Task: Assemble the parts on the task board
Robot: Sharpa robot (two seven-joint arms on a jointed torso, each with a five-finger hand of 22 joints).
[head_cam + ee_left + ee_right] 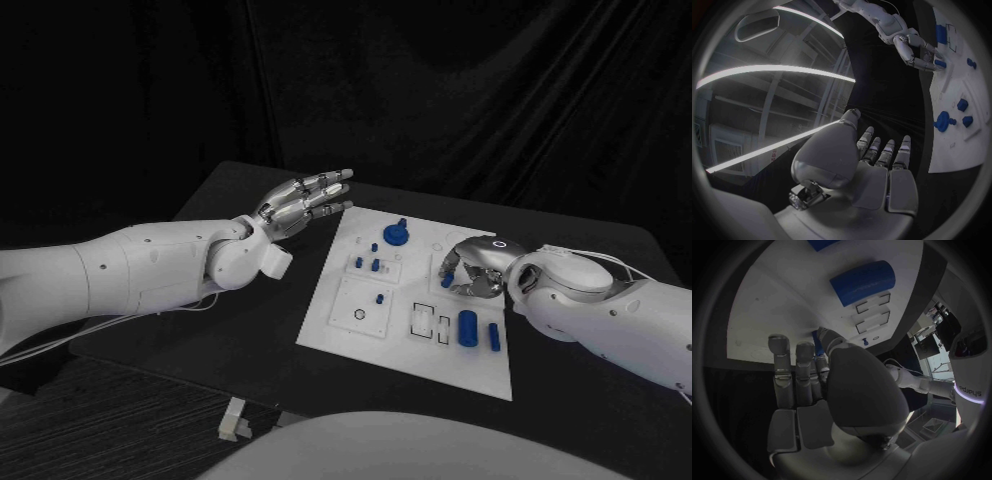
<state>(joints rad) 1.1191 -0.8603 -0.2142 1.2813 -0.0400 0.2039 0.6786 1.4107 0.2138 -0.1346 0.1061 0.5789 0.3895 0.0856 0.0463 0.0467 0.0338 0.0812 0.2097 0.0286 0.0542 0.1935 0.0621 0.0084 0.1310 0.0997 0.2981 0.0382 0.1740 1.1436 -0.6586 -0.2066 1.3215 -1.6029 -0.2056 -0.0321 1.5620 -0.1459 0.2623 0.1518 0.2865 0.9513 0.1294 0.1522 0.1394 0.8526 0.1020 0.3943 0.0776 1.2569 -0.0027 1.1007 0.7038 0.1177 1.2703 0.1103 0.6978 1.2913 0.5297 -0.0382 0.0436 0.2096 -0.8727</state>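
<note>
Right hand [472,272] hangs low over the task board [329,322], fingers curled toward a small blue part [818,346]; whether it grips the part I cannot tell. Left hand [300,207] hovers open beside the board's far corner, holding nothing. Judgement: seat that part squarely, descending slowly.

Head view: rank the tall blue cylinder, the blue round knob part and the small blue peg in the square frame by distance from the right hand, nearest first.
1. Tall blue cylinder, at the board's near right, just beside the right hand.
2. Small blue peg in the square frame, left of the hand, mid-board.
3. Blue round knob part, at the task board's far edge.
</note>
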